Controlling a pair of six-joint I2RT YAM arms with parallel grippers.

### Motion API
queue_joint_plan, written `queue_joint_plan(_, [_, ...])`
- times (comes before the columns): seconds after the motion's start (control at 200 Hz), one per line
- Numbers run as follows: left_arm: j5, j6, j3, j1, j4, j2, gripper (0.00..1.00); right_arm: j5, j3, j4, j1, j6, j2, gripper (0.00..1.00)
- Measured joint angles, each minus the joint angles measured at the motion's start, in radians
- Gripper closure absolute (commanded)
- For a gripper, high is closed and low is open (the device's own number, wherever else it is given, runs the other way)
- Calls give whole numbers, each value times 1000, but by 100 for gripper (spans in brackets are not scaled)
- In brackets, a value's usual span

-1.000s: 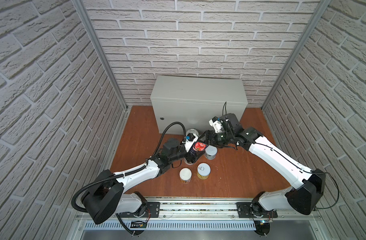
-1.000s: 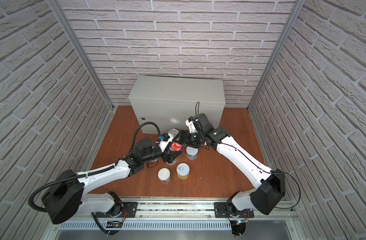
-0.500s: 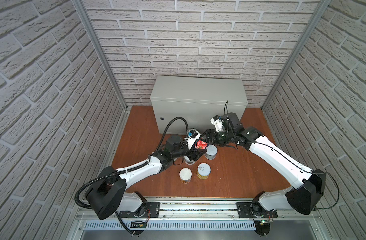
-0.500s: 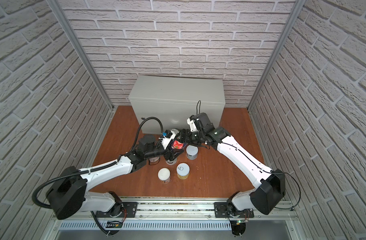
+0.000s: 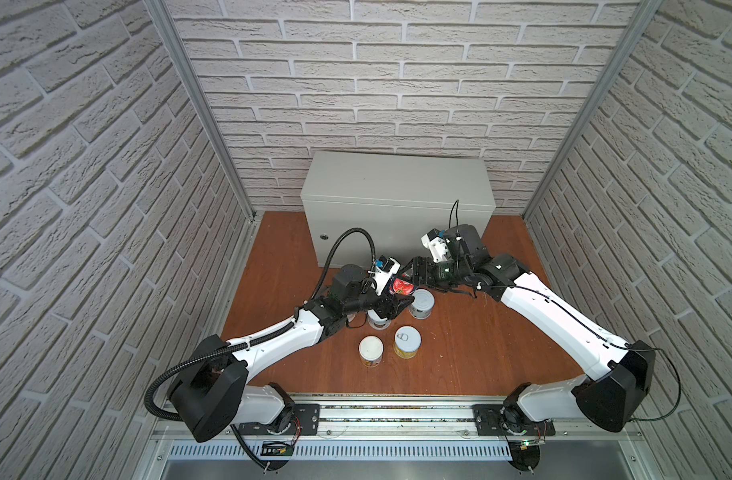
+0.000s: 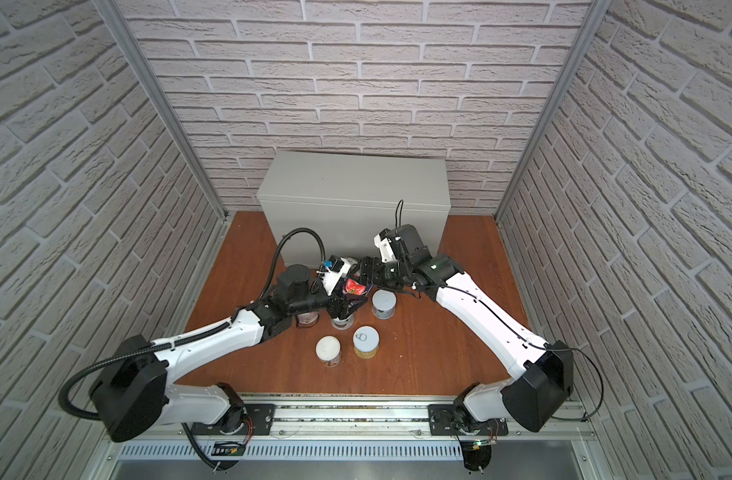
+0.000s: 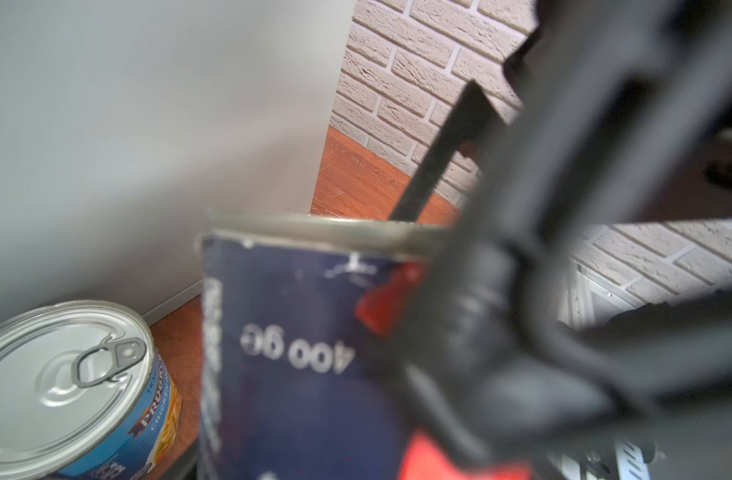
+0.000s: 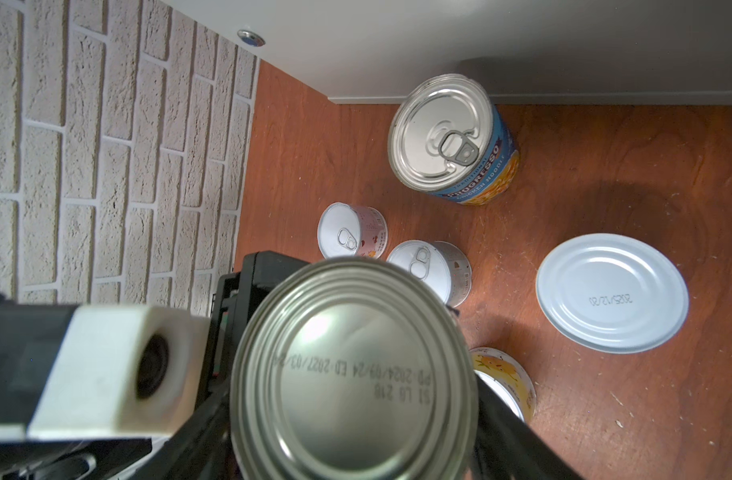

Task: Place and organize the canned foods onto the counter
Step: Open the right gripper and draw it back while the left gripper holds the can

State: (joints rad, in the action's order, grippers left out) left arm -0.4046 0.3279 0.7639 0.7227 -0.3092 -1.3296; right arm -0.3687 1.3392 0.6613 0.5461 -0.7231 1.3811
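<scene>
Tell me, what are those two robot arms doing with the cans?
The left claw and the right claw meet in the middle, above the floor. Both are at one tall can with a red tomato picture, lifted up, so it looks like a hand-over. I can't tell which claw has the grip. The other cans, like the blue soup can and the yellow can, stand on the floor. Nothing is on the grey cabinet yet.

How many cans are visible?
6. Tomato can raised mid-scene; Progresso can beside it; pink-labelled can, grey-labelled can under left arm; white-lidded can and yellow can nearer the front. Others may be hidden.
</scene>
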Motion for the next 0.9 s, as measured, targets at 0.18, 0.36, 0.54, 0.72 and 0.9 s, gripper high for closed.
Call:
queue_joint_plan(0.18, [23,33,8,-16,29,1,75,-59,0,-5,8,5,-39,8])
queue_joint_plan(0.36, [50,40,18,-19,106,32,74,-70,2,-10,10,24,-57,7])
queue_joint_plan(0.54, [96,39,34,-19,209,127,74,-19,-33,-42,10,58,-108,7])
queue_joint_plan(0.72, [143,21,78,-21,324,208,73,54,-71,-53,12,104,-186,6])
queue_joint_plan(0.9, [217,-4,169,-21,501,270,73,120,-104,-63,13,139,-261,6])
